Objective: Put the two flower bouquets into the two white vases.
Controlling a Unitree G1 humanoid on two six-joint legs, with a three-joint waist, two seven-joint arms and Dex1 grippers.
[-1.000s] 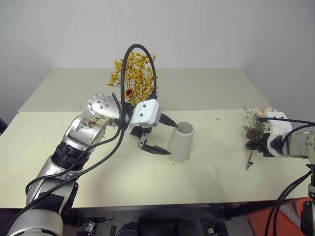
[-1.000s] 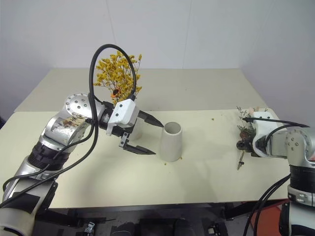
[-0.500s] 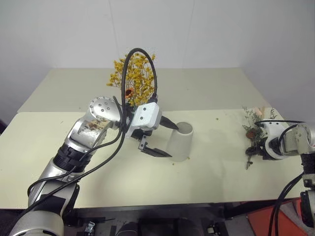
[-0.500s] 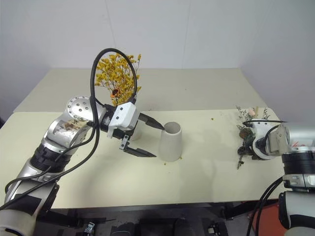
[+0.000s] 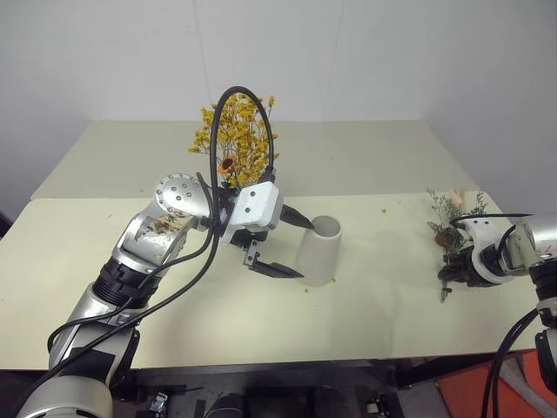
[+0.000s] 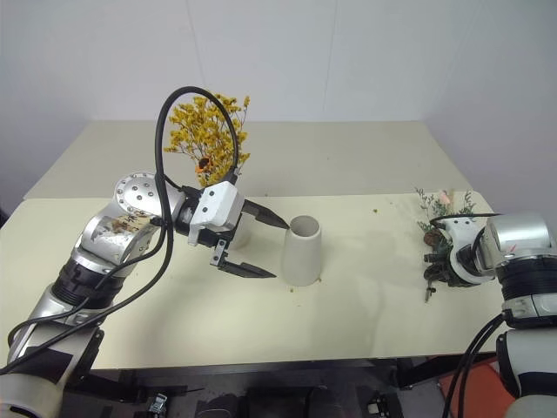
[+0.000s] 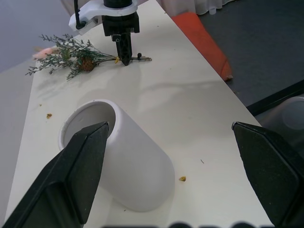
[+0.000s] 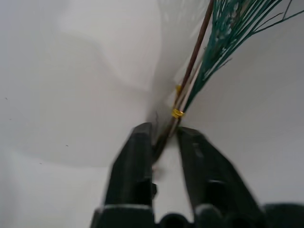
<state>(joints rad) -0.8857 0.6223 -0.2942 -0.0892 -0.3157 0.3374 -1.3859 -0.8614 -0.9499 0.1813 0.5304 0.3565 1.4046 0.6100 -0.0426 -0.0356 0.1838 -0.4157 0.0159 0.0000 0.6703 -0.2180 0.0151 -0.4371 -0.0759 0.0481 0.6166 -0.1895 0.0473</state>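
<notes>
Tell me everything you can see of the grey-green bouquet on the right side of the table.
The grey-green bouquet is a small dried bunch of thin sprigs with pink and brown bits, its stems bound by a small yellow tie. It lies flat on the cream table near the right edge, well apart from the wide-mouthed vase. The right gripper points down and is closing around its stems.

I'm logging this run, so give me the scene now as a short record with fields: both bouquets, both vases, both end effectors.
yellow-orange dried bouquet: upright in the vase behind the left arm
bottle-shaped white vase: mostly hidden by the left arm
wide-mouthed tapered white ceramic vase: upright, empty
grey-green dried bouquet: lying on the cream table
left end effector: open beside the wide vase
right end effector: closing around the grey-green bouquet's stems
</notes>
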